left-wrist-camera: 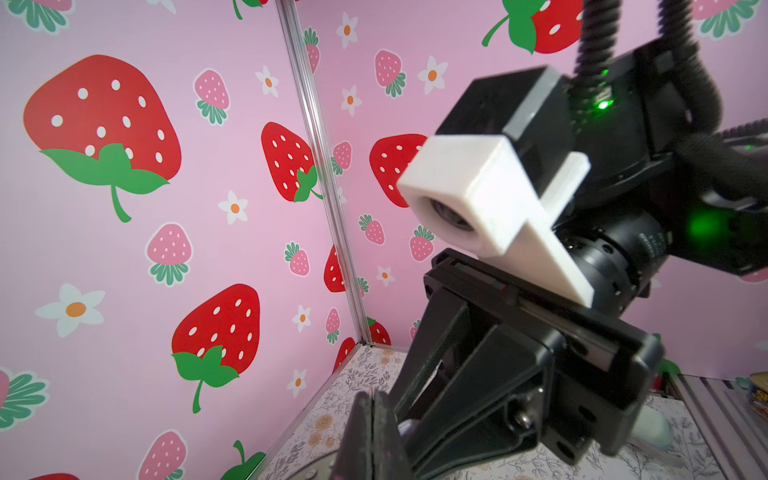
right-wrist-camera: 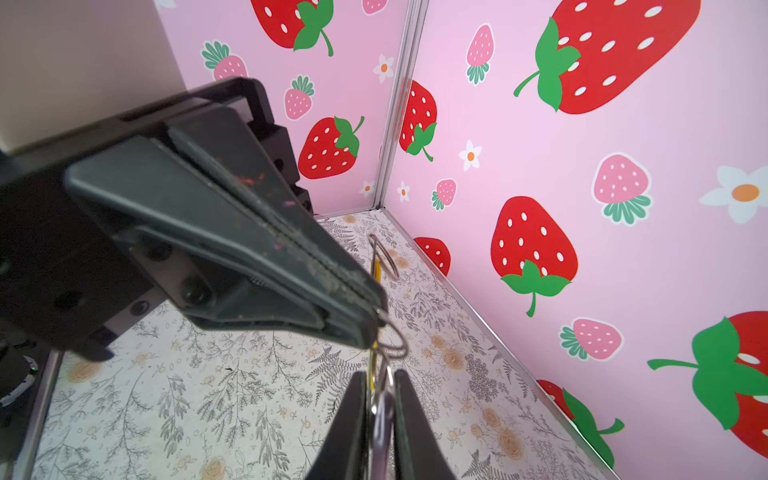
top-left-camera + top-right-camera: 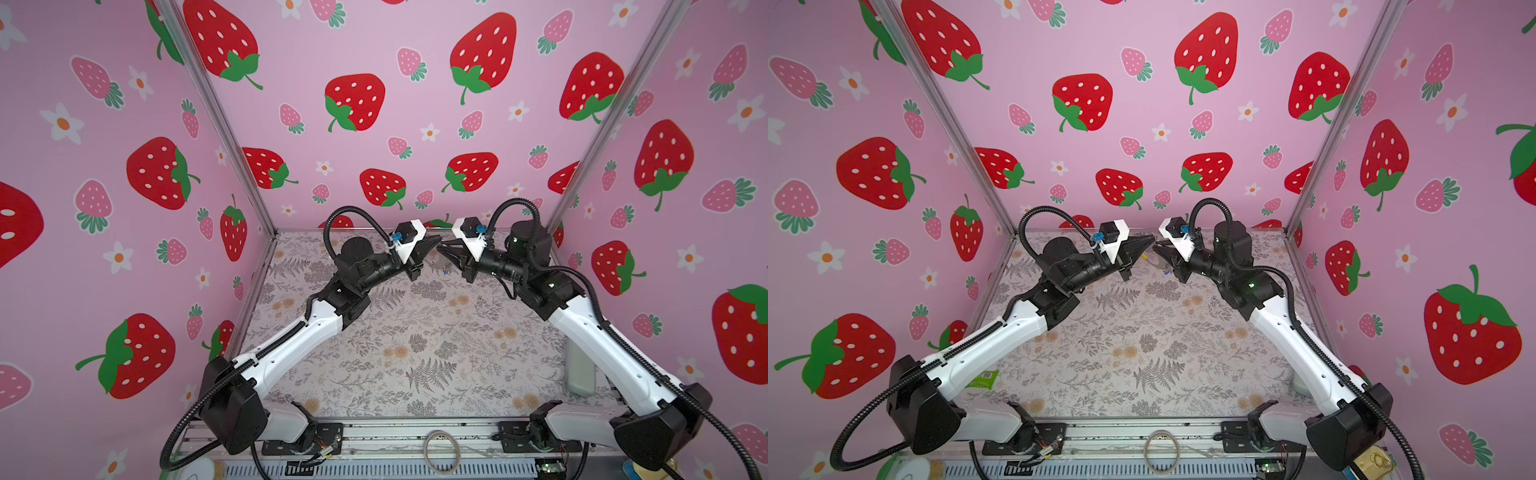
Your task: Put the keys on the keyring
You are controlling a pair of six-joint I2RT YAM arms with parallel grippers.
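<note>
Your left pincer (image 2: 375, 311) is clenched on a small wire loop of the keyring (image 2: 377, 269), held above the table (image 2: 208, 395). Your right pincer (image 2: 380, 376) is nearly closed around the ring's yellow section and a lilac key tag (image 2: 384, 417); you cannot tell whether it pinches them. Only the right wrist view shows this; both top views show merely the tips meeting.

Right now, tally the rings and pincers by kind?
Thin grey wire keyring with a yellow section: 1
Plain pale hoop: 1
Black pincers: 2 (left pincer, right pincer)
Total: 4
</note>
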